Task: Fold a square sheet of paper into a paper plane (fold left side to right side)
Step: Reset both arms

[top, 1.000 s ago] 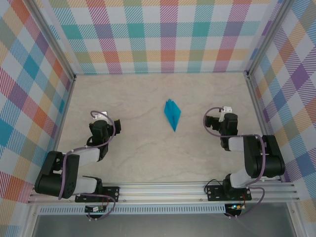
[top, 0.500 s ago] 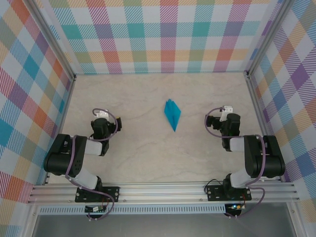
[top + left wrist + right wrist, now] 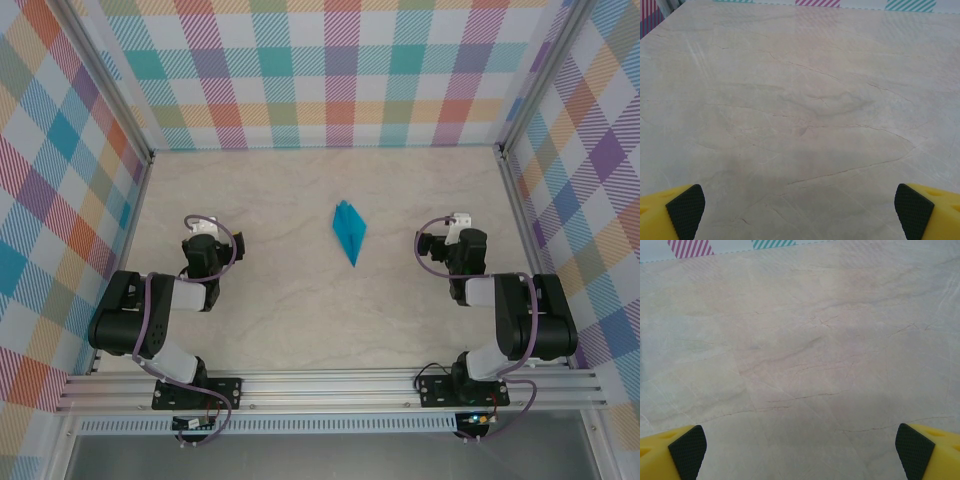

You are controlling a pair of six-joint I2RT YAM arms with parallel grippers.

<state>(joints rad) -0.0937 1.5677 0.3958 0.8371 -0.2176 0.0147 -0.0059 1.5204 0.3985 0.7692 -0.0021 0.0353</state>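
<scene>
The teal-blue paper plane point(image 3: 348, 230) lies flat in the middle of the marble table, a slim creased dart with its point toward the near edge. My left gripper point(image 3: 206, 240) rests far to its left, folded back close to its base; in the left wrist view its yellow fingers point(image 3: 675, 212) stand wide apart, open point(image 3: 800, 215) over bare table. My right gripper point(image 3: 458, 235) sits well to the right of the plane, and it too is open point(image 3: 800, 452), with its black-padded fingertips point(image 3: 687, 445) at the frame's corners and nothing between them.
Plaid walls point(image 3: 330, 70) close the table at the back and both sides. An aluminium rail point(image 3: 330, 385) carrying both arm bases runs along the near edge. Bare marble point(image 3: 320, 310) lies between the plane and the arms.
The left arm has moved a little, its gripper shifting slightly toward the back of the table. The right arm and the paper plane have barely moved.
</scene>
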